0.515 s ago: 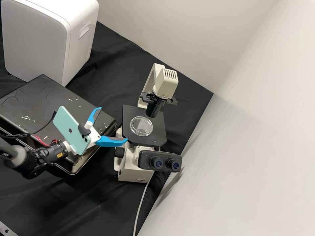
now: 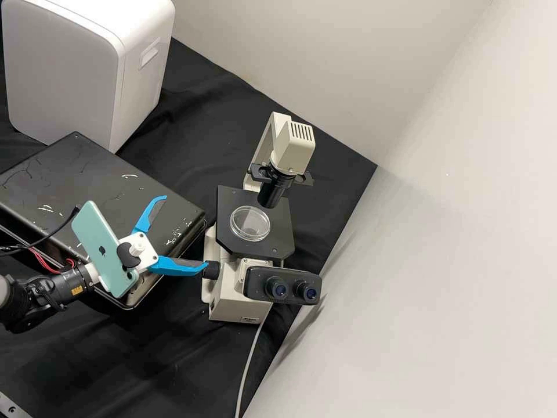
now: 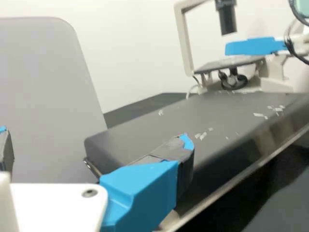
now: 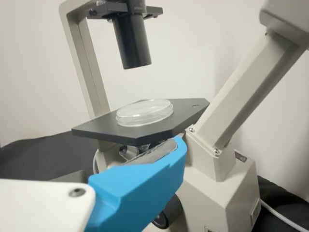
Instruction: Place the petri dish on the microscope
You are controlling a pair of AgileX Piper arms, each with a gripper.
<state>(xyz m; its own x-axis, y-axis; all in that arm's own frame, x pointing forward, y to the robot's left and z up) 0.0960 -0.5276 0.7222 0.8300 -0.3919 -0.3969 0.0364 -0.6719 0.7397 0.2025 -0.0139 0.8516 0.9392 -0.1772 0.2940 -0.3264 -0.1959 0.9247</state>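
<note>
My right gripper (image 2: 184,233) hangs wide open with nothing in it, at about 9 o'clock from the microscope (image 2: 232,290) in the high view. Its upper finger (image 2: 149,212) lies over the right part of the flat black case (image 2: 87,180). Its lower finger (image 2: 177,266) points toward the microscope, with the tip just beside the focus knob (image 2: 212,270); I cannot tell whether the two touch. A mint-green phone (image 2: 103,248) rides on that wrist.

The petri dish (image 2: 250,223) lies flat on the microscope's black stage (image 2: 278,238). It is clear and round, and it is apart from both of my right fingers. From the dish, the dark tube (image 2: 271,190) stands at about 1 o'clock and the eyepieces (image 2: 289,288) sit at about 5 o'clock. My right wrist view shows the tube hanging above the stage with open air between its lower end and the dish.

My left gripper (image 3: 94,140) is spread as well: its two blue fingers stand well apart and grip nothing. It is at the end of the flat black case. In my left wrist view the microscope stands far across the case's scuffed top, with one finger of my right gripper in front of it.

A white appliance (image 2: 81,64) stands at about 10 o'clock from the microscope, behind the case. A black cloth (image 2: 191,122) covers the bench. A white cable (image 2: 246,366) runs from the microscope's base toward 6 o'clock.
</note>
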